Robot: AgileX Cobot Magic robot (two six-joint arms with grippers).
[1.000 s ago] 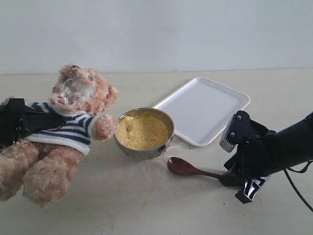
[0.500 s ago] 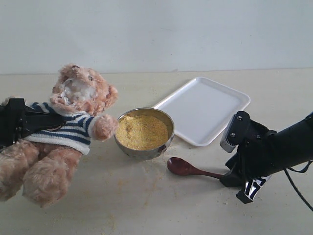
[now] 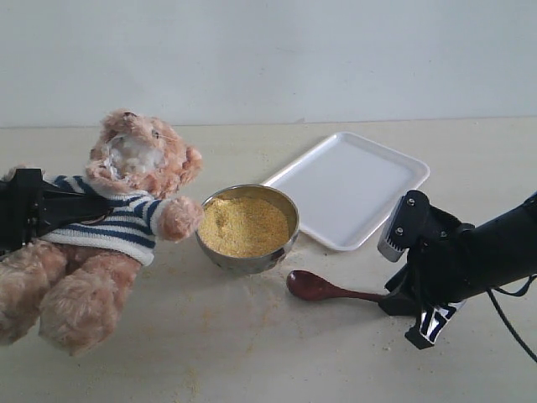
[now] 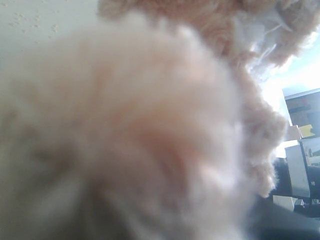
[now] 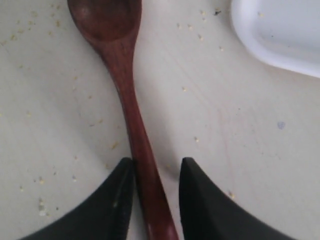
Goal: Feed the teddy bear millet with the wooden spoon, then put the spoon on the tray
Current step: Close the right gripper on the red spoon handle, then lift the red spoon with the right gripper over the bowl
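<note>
The teddy bear in its striped shirt leans back at the left, and my left gripper is shut on its torso. Its fur fills the left wrist view, hiding the jaws. Millet is heaped in the steel bowl beside the bear's paw. The wooden spoon lies flat on the table in front of the bowl. My right gripper is down at its handle end. In the right wrist view the gripper is open astride the spoon; one finger touches the handle, the other stands a little off. The white tray lies behind the spoon.
Loose millet specks dot the table around the spoon. A corner of the tray is close to the spoon's bowl end. A pale wall rises behind the table.
My right gripper has closed slightly at the spoon's handle end. The spoon, bowl and bear have stayed where they were.
</note>
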